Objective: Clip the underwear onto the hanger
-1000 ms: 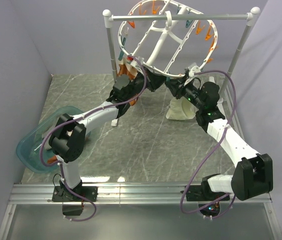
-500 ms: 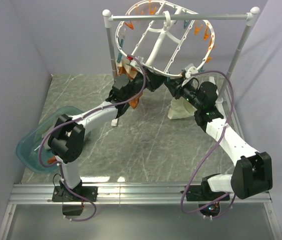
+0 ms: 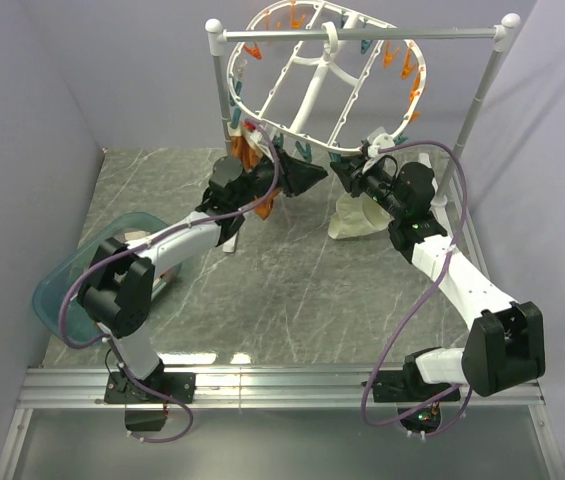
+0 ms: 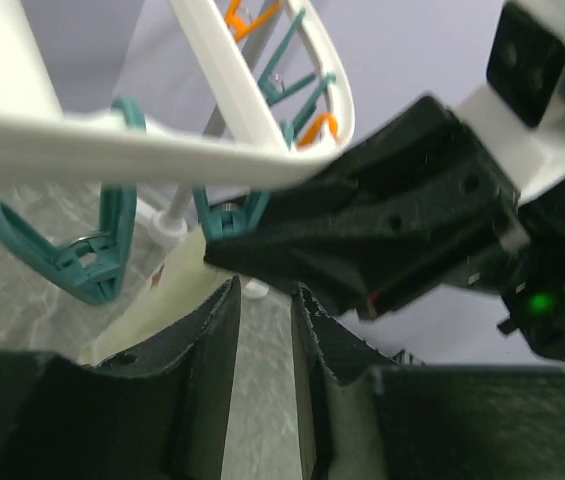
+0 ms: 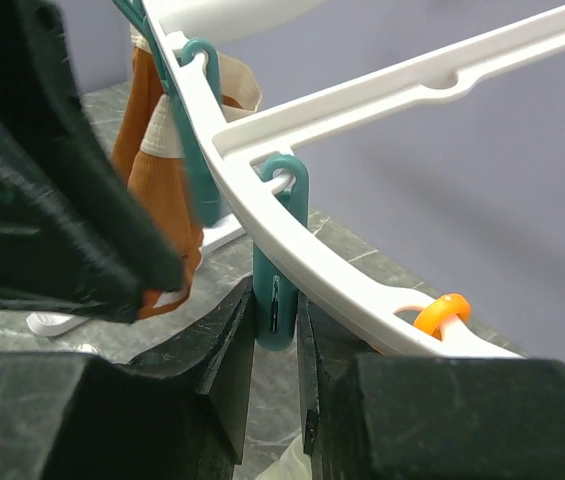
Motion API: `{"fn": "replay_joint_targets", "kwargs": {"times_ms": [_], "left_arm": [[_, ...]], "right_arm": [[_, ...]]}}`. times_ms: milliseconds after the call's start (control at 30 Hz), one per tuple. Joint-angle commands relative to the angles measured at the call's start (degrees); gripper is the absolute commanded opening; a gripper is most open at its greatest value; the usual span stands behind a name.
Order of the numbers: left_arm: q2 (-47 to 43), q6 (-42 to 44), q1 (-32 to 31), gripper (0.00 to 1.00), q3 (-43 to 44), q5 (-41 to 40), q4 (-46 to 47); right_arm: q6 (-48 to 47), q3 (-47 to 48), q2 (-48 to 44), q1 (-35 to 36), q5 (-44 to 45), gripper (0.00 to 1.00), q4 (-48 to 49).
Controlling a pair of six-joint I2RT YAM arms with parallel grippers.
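The white oval hanger [image 3: 308, 100] hangs from the rail, with orange and teal clips round its rim. My right gripper [image 3: 346, 176] is shut on a teal clip [image 5: 280, 285] under the rim [image 5: 362, 100], one finger on each side. The cream underwear [image 3: 355, 218] hangs just below that clip. In the left wrist view the fabric [image 4: 152, 305] rises to the clip's lower end; I cannot tell if it is pinched there. My left gripper [image 3: 305, 178] is beside the right one, its jaws [image 4: 262, 300] slightly apart and empty.
An orange-brown garment [image 3: 254, 195] hangs from the hanger's left rim, close behind my left gripper. The white metal rail stand [image 3: 482, 100] spans the back. A teal tub [image 3: 62, 295] sits at the table's left edge by the left arm.
My left arm has drawn back to the left, away from the clip. The hanger has tilted a little. The underwear has shifted slightly to the left under the right gripper.
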Motion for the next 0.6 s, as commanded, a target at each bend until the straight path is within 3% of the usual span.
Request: {"fn": "replay_joint_targets", "kwargs": {"times_ms": [0, 200, 367, 567], "left_arm": [[-5.95, 3.37, 0.69, 0.32, -3.16, 3.92, 2.07], [-9.83, 7.33, 1.13, 0.32, -6.5, 1.12, -0.23], [-10.19, 12.07, 1.48, 0.41, -6.15, -3.55, -1.19], [-9.04, 14.19, 0.25, 0.42, -5.63, -3.19, 2.15]], "right_arm": [[-1.42, 1.65, -0.21, 0.71, -2.17, 0.0, 1.68], [-0.89, 1.21, -0.64, 0.71, -2.7, 0.0, 1.77], [-0.54, 1.21, -0.65, 0.71, -3.31, 0.0, 2.3], [-0.63, 1.03, -0.38, 0.89, -2.88, 0.0, 3.09]]}}
